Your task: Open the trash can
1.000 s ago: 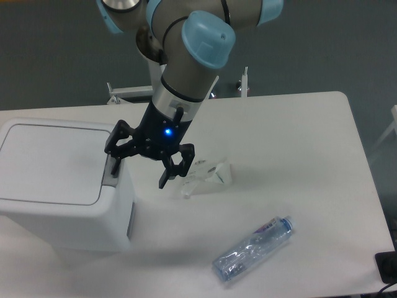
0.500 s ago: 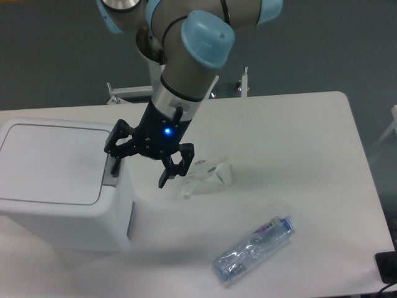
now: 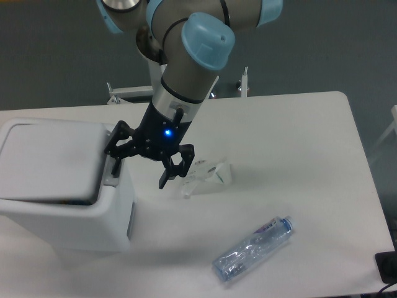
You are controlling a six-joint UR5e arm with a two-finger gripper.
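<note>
— Two fingers of our gripper (image 3: 144,162) stand spread wide apart, gripping nothing; the left one sits down at the grey button (image 3: 112,176) on the trash can (image 3: 68,205).

— We see the can at the table's (image 3: 298,155) left edge, its lid (image 3: 53,161) slightly lifted, a dark gap beneath. A crumpled wrapper (image 3: 208,175) and plastic bottle (image 3: 253,247) lie beyond.

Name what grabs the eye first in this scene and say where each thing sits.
The big white trash can fills the table's left edge, its lid tilted up off the rim. The black gripper hangs open at the can's right rim, one finger down at the grey button. A crushed clear bottle lies near the front right.
</note>
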